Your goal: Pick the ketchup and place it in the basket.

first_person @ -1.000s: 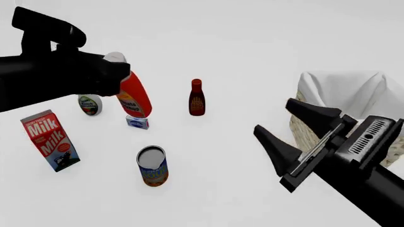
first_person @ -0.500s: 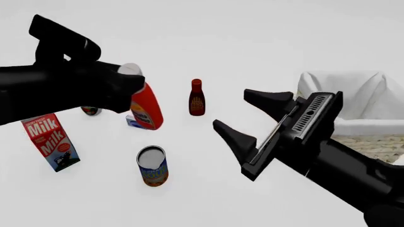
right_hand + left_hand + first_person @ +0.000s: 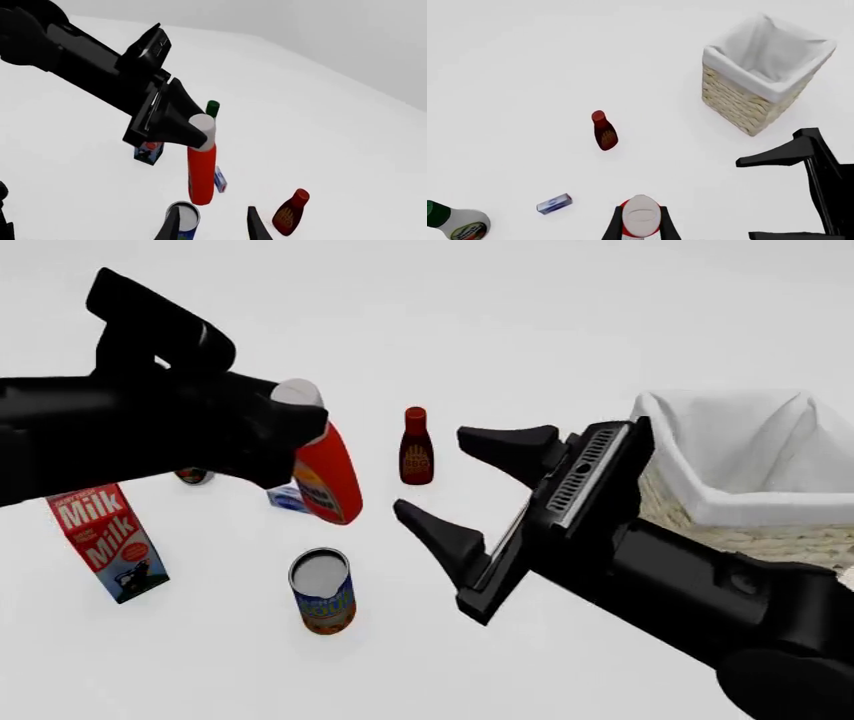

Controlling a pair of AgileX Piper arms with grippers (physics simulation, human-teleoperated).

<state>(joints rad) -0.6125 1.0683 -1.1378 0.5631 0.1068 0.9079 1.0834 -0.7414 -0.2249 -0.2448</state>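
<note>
Ketchup (image 3: 328, 476): we found it lifted clear of the table, tilted, clamped just under its pale cap by our left gripper (image 3: 296, 418). We judged it light, stiff and smooth, likely to swing from so high a hold; a grip on the waist would suit better. Right gripper (image 3: 467, 485): released, spread wide, just beside the bottle. Basket (image 3: 747, 510): well apart, to the right. Table (image 3: 534, 340): plain white, bearing a milk carton (image 3: 107, 540), a can (image 3: 322, 590) and a dark sauce bottle (image 3: 416, 446). No room beyond.
</note>
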